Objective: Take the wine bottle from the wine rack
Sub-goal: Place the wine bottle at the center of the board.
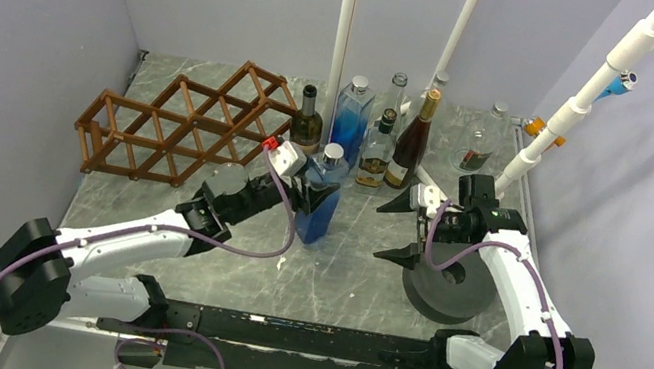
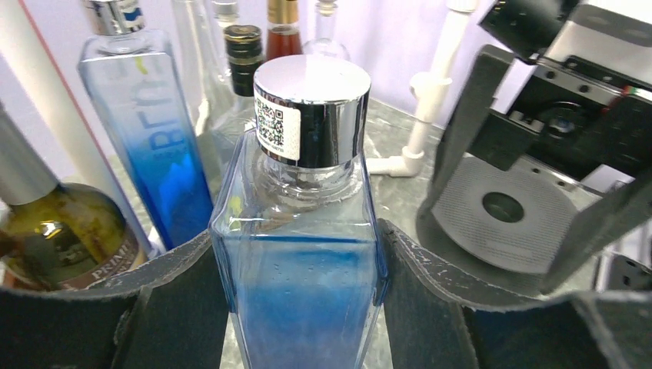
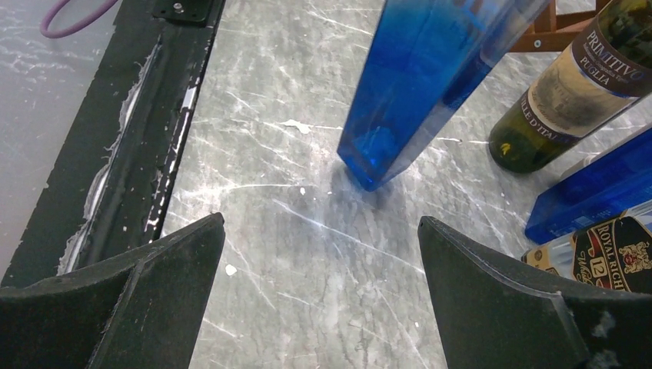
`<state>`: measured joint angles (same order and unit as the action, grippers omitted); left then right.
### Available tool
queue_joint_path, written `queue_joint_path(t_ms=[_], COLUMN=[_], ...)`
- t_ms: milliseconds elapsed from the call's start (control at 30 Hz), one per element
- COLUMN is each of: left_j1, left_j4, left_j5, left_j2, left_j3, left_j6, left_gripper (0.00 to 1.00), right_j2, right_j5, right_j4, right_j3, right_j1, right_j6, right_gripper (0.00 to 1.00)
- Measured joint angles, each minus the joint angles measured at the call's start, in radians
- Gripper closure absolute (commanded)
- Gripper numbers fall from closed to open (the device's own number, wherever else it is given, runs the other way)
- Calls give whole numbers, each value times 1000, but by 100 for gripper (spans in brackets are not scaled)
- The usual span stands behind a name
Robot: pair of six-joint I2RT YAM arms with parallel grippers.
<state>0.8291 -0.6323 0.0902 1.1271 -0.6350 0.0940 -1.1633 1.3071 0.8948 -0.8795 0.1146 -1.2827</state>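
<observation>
Clearly the left gripper (image 2: 301, 307) is clamped on a blue square bottle (image 2: 296, 254), one black pad pressed to each side of the glass just below its shoulder. Above the jaws rises the bottle's silver cap (image 2: 311, 108), which carries a white sticker printed with a QR code. The bottle is held with its base above the marbled table (image 3: 269, 192), clear of the wine rack (image 1: 186, 124), which sits well off to the outer side of the left jaws with all visible cells empty.

Beyond the left jaws a second blue bottle (image 2: 154, 138) shows pale lettering that I cannot make out. Beside the left pad is a green wine bottle (image 2: 54, 238) whose label begins "PRIM"; the right wrist view reads it whole as "PRIMITIVO PUGLIA".

The right gripper (image 1: 396, 230) hangs spread wide with nothing between its fingers (image 3: 492, 307), only bare table. Ahead of its jaws is the foot of the held bottle, and just off the right-hand finger lies a dark label (image 3: 615, 254) reading "ROYAL RICH" with a "12". A grey disc (image 1: 452, 288) lies beneath the right arm
</observation>
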Motion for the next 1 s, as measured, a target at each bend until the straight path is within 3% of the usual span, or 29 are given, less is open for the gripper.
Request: queue_joint_path(t_ms=[367, 1000], left_j1=[-26, -35], left_j4=[-159, -400], left_j5=[-121, -282], left_j2=[122, 423], left_j3=[-16, -170], left_j6=[-58, -138], left_gripper=[100, 100], right_j2=[0, 0], right_j5=[-7, -17], right_j4=[-6, -6], right_j3=[6, 6], right_j1=[-3, -3], right_j6=[-1, -2], right_gripper=[0, 0])
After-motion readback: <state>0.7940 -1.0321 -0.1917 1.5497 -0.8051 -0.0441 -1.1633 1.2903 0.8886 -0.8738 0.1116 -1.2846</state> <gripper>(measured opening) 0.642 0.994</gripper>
